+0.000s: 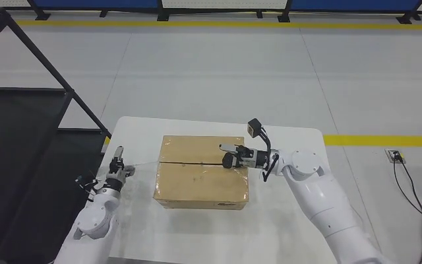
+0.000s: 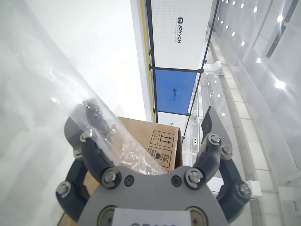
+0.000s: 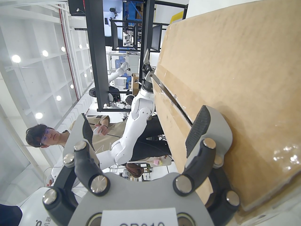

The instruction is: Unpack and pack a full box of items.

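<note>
A closed brown cardboard box (image 1: 198, 185) sits in the middle of the white table (image 1: 283, 218), its top flaps meeting at a lengthwise seam (image 3: 175, 103). My right gripper (image 1: 227, 153) hovers over the box's top at the seam. In the right wrist view it (image 3: 143, 116) is open, with one pad (image 3: 197, 130) against the cardboard (image 3: 235, 71). My left gripper (image 1: 117, 157) stands off the box's left end. It (image 2: 141, 121) is open, and a strip of clear tape (image 2: 103, 128) lies over one finger and runs toward the box (image 2: 162, 139).
A black metal frame (image 1: 39, 59) stands beside the table's left side. Bare tabletop lies in front of the box and to its right. The floor beyond carries a yellow line (image 1: 369, 140).
</note>
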